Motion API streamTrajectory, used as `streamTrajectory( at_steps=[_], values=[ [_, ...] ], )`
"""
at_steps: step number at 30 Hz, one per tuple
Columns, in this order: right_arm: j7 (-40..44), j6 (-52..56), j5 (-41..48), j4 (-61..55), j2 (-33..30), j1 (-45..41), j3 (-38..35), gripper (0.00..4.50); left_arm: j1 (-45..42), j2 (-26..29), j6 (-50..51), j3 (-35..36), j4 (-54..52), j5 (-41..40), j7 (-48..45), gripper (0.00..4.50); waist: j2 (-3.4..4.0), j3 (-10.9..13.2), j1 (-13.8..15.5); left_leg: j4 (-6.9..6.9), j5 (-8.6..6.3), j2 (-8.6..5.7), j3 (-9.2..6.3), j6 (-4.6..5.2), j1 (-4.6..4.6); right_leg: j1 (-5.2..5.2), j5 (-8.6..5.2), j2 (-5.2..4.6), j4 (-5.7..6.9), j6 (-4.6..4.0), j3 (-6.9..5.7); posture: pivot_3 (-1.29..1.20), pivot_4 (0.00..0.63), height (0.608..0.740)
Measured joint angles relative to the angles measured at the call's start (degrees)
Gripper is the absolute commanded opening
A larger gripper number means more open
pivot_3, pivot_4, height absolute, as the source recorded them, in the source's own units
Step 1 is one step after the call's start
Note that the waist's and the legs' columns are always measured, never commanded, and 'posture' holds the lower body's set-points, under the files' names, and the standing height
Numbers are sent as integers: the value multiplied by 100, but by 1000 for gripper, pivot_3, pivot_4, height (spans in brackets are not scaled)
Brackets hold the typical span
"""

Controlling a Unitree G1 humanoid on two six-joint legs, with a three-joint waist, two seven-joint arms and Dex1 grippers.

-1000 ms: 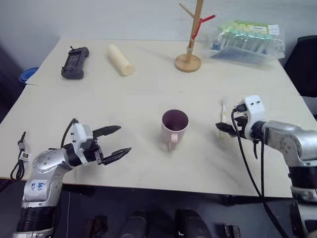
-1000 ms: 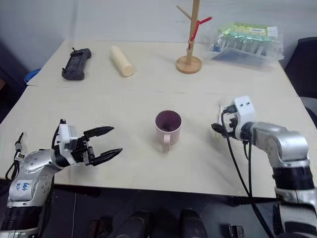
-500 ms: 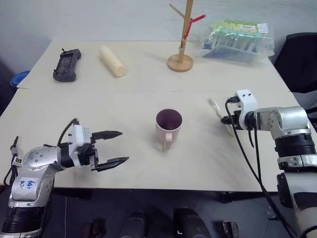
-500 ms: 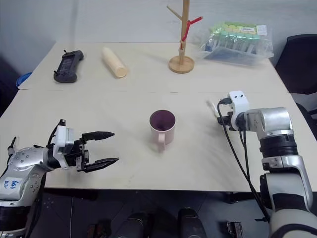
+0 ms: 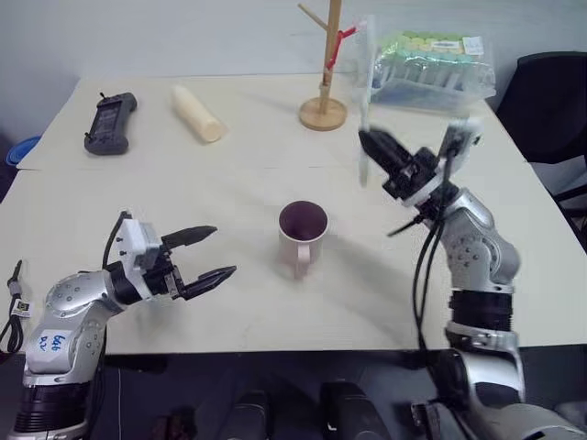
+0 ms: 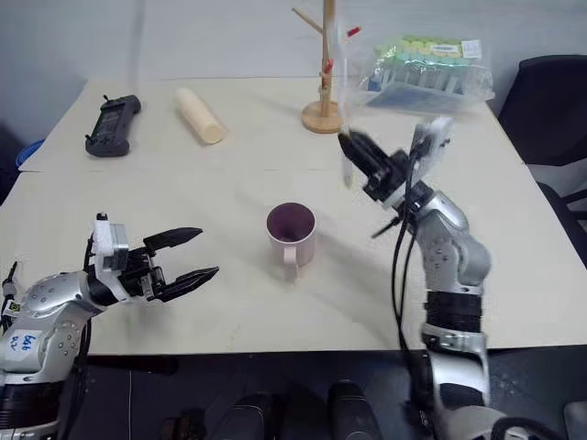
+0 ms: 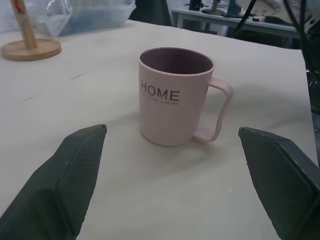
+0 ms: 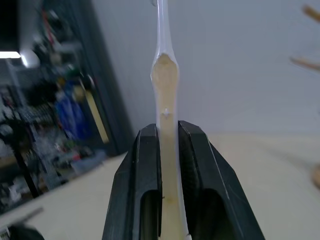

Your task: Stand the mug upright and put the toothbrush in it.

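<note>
The pale pink mug [image 5: 302, 236] stands upright in the middle of the table, handle toward the near edge and dark inside showing. In the left wrist view its "HOME" side [image 7: 172, 100] faces me. My left gripper [image 5: 209, 255] hovers open to the left of the mug, level with it and a little apart. My right gripper [image 5: 368, 139] is raised above the table, right of and beyond the mug. It is shut on the toothbrush [image 8: 165, 75], which stands about upright, sticking out above and below the fingers [image 8: 145, 170].
At the back stand a wooden peg rack [image 5: 323, 112], a clear bag of tubes [image 5: 431, 69], a cream cylinder roll [image 5: 197, 113] and a black controller [image 5: 110, 122]. A black chair [image 5: 550, 101] is off the table's right side.
My right gripper closed on the toothbrush, lifted it off the table and swung it up and left toward the mug. The camera view shifted. The left gripper stayed open in place.
</note>
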Motion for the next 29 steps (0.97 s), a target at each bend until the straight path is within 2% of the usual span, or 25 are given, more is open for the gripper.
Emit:
streamTrajectory(
  at_steps=[5,9,10,12,18,21,24,26,27,29],
  values=[
    [661,-1213,-649,367,437,466,1018,156,64,-192,-66,-152,0,41,112,4500,-1,0,39,7,-1,-13,-5,2,1,4,0,-9,-2,0,1,0,150,740],
    [1218,-2227,-1021,1047,459,850,1197,156,220,-178,-80,-150,-18,47,109,4500,0,0,17,6,-1,-15,-3,3,1,4,0,-10,-5,0,0,0,150,740],
    [1312,-2466,-1117,1158,433,910,1226,872,264,-174,-79,-151,-45,47,105,4500,0,0,16,3,0,-13,-3,2,1,2,0,-10,-5,0,-1,0,150,740],
    [1401,-2735,-1188,1288,409,989,1230,1407,308,-172,-84,-150,-116,47,105,4500,0,0,0,2,2,-10,-3,-2,1,0,0,-8,-6,-1,-1,0,150,740],
    [1494,-2908,-1234,1292,171,1007,1244,3443,384,-60,-247,-137,-153,101,49,4500,0,0,11,-3,5,-10,-1,-7,11,2,-1,-8,-16,-1,0,0,150,740],
    [1702,-2291,-972,533,-735,1364,1197,4476,635,207,-318,44,-162,160,-12,4500,-1,0,50,-9,2,-11,-6,-3,9,5,-1,-12,-25,-1,0,0,150,740],
    [1879,-1696,-617,-8,-1682,1812,781,4476,956,496,-406,452,-149,250,-64,4500,-1,0,96,-14,0,-11,-6,2,10,18,-1,-13,-55,-2,0,0,150,740],
    [2275,-1660,-661,-119,-2379,2205,700,4476,1151,631,-459,610,-138,309,-119,4500,-1,0,134,-18,-3,-10,-3,7,13,23,-1,-12,-61,-2,1,0,150,740],
    [2562,-1794,-776,28,-2792,2486,628,4476,1318,681,-566,705,-57,409,-137,4500,-1,0,154,-22,-4,-10,-1,10,19,29,-1,-13,-67,-2,2,0,150,740],
    [2980,-2293,-1079,653,-3164,2778,504,4476,1523,683,-881,810,292,660,-140,4500,-1,1,157,-23,-6,-10,3,12,33,46,-1,-12,-72,-2,1,0,150,740]
  ],
)
